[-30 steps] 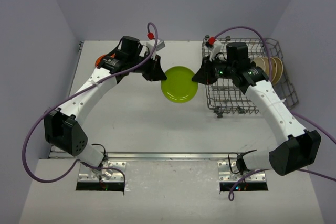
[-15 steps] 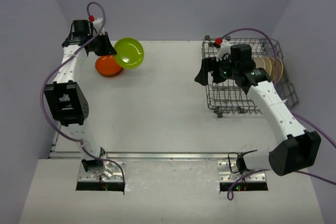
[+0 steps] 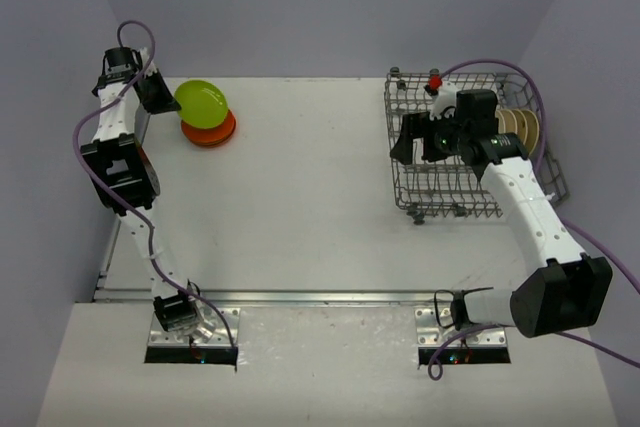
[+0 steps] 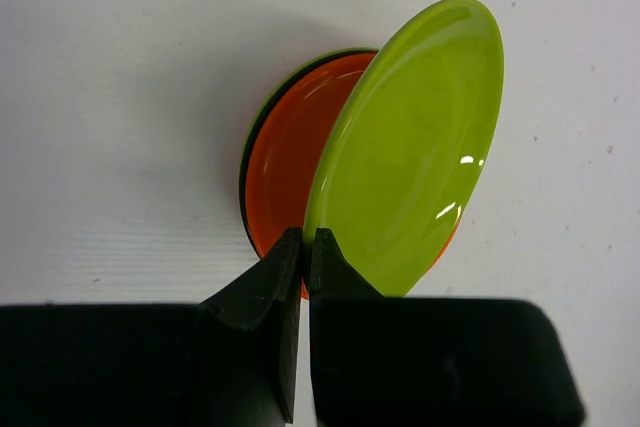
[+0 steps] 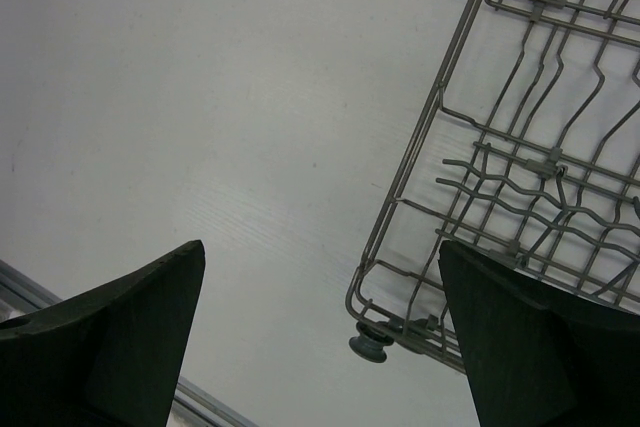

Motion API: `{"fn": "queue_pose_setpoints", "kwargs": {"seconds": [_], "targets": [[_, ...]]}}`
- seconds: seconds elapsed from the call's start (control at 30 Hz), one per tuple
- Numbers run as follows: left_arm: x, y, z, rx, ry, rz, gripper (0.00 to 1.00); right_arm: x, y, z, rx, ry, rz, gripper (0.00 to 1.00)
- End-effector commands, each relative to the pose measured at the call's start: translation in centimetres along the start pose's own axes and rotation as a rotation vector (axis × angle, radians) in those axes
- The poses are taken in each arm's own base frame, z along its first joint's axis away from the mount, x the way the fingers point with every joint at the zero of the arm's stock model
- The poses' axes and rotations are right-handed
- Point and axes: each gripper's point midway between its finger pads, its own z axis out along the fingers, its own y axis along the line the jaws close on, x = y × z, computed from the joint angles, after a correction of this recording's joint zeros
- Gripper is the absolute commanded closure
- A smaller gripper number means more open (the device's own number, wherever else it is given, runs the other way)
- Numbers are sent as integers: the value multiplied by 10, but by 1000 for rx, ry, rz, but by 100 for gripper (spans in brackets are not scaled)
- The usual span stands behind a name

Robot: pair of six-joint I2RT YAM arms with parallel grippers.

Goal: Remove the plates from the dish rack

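At the far left of the bench [image 3: 300, 207], the left end effector [image 4: 305, 237] has its fingers pressed together on the near rim of the lime green plate [image 4: 410, 147]. It pinches the plate only at the edge. The plate is tilted and hangs over the orange plate [image 4: 285, 157], which lies flat on other plates. I cannot tell if the two plates touch.

I judge the step in hand is to stack the green plate on the orange one. To do it well, the wrist should first bring the plate more level and centre it over the orange one. Then it should go down until the low edge rests, and only after that open the fingers. If the plate is released while so steep, it may slide off or roll away.

On the right, the dish rack [image 3: 450, 212] stands at the bench edge. The beige plates [image 3: 520, 129] are upright in its far right end. The right end effector [image 5: 318, 247] is spread wide and holds nothing. It hovers above the left, bare part of the rack. Its next grasp, I think, needs an approach along the tines to the nearest beige plate, taking the rim between the fingers without hooking a wire.

No brand, label or other writing can be read in any view.
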Motion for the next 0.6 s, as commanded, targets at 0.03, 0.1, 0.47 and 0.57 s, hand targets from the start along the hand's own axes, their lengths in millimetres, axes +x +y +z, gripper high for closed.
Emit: {"fn": "queue_pose_setpoints", "kwargs": {"seconds": [0.03, 0.1, 0.47, 0.57], "targets": [[-15, -11, -6, 28, -59, -15, 100, -12, 1, -10, -5, -46, -25, 1], [-8, -7, 0, 23, -39, -27, 100, -13, 2, -9, -10, -45, -21, 1], [-37, -17, -50, -55, -156, 69, 35, -32, -13, -26, 84, -95, -70, 1], [-45, -44, -80, -158, -247, 243, 32, -37, -32, -33, 155, -112, -68, 1]]}}
